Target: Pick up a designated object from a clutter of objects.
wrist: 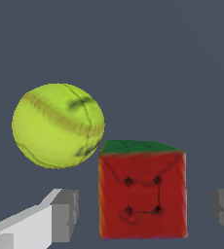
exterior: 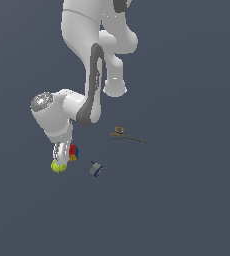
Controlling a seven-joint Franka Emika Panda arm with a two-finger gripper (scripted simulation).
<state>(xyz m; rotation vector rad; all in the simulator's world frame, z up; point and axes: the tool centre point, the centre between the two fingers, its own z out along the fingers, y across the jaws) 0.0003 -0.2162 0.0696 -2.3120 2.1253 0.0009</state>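
White Franka arm bends down over a plain dark grey floor (exterior: 187, 210); the gripper (exterior: 62, 159) sits low at about 8 o'clock from the exterior view's centre, right on top of the clutter.

Small multicoloured puzzle cube (exterior: 73, 152), red, blue and orange-yellow faces showing, is beside the gripper, not touching it, toward the exterior view's right, at roughly 3 o'clock from the gripper tip. Wrist view: cube (wrist: 142, 194) shows a big red face with a green top, and it lies between the two grey finger pads (wrist: 64, 214), one pad each side with a clear gap to both. Jaws spread apart, not closed on anything, cube not gripped. Cube looks to rest on the floor.

Yellow-green tennis ball with dark seams (exterior: 58, 167) is just under the gripper tip at 6 to 7 o'clock, partly hidden by the fingers. In the wrist view the ball (wrist: 58, 125) is just beside the cube, at the cube's 10 o'clock, and appears to touch or nearly touch its upper corner; can't tell which.

Small grey-blue gadget (exterior: 96, 169) lies near, at about 4 o'clock from the cube, apart from it.

Thin scissors with orange handles (exterior: 127, 135) lie flat at 2 o'clock from the cube, well apart, blades pointing toward the exterior view's right.
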